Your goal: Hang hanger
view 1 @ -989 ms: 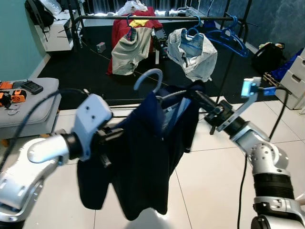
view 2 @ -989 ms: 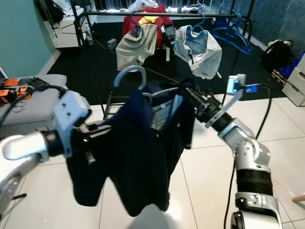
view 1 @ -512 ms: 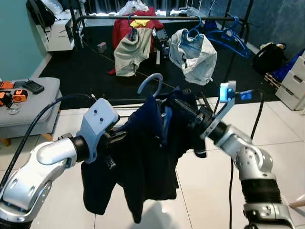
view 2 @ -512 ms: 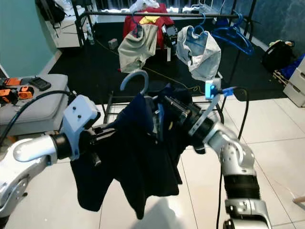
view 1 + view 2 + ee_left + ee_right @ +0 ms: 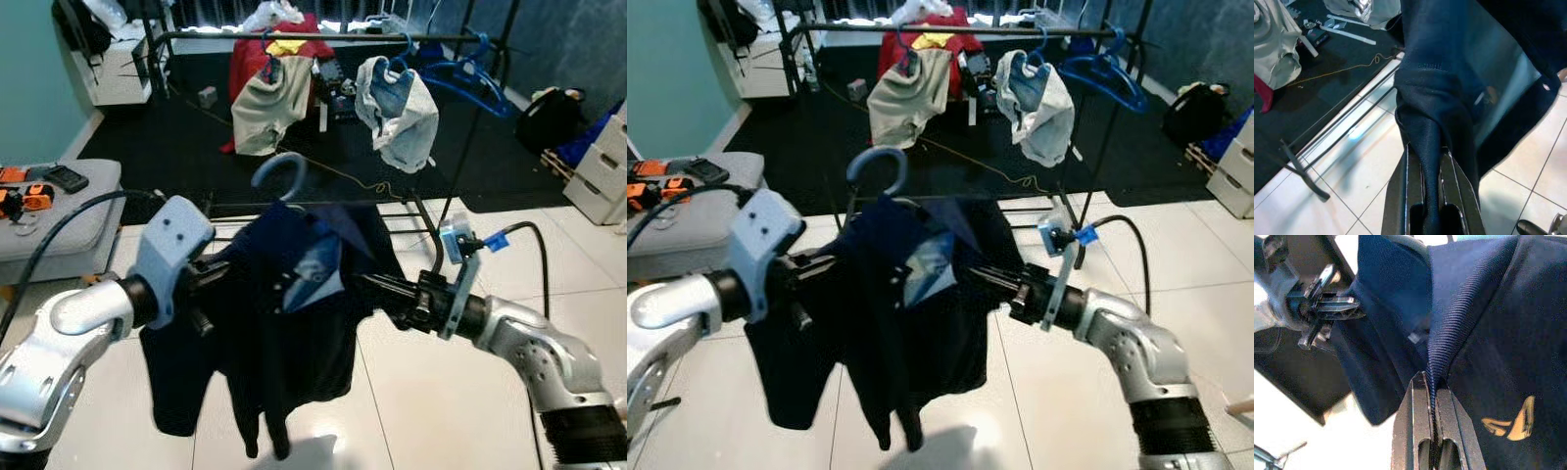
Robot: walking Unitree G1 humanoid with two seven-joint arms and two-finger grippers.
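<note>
A dark navy fabric shirt [image 5: 284, 333] on a grey-blue plastic hanger [image 5: 278, 174] hangs mid-frame, above white floor tiles [image 5: 431, 411]. The left gripper [image 5: 1426, 172] is clamped on a fold of the shirt; the right gripper [image 5: 1432, 382] pinches its ribbed collar edge. A black metal clothes rail [image 5: 323, 37] with hung garments crosses the upper frame.

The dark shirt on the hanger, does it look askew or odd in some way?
Yes. The dark shirt hangs bunched and lopsided on the blue hanger, its collar folded open. The left gripper and right gripper each pinch a fold of the fabric, so it does not hang flat.
</note>
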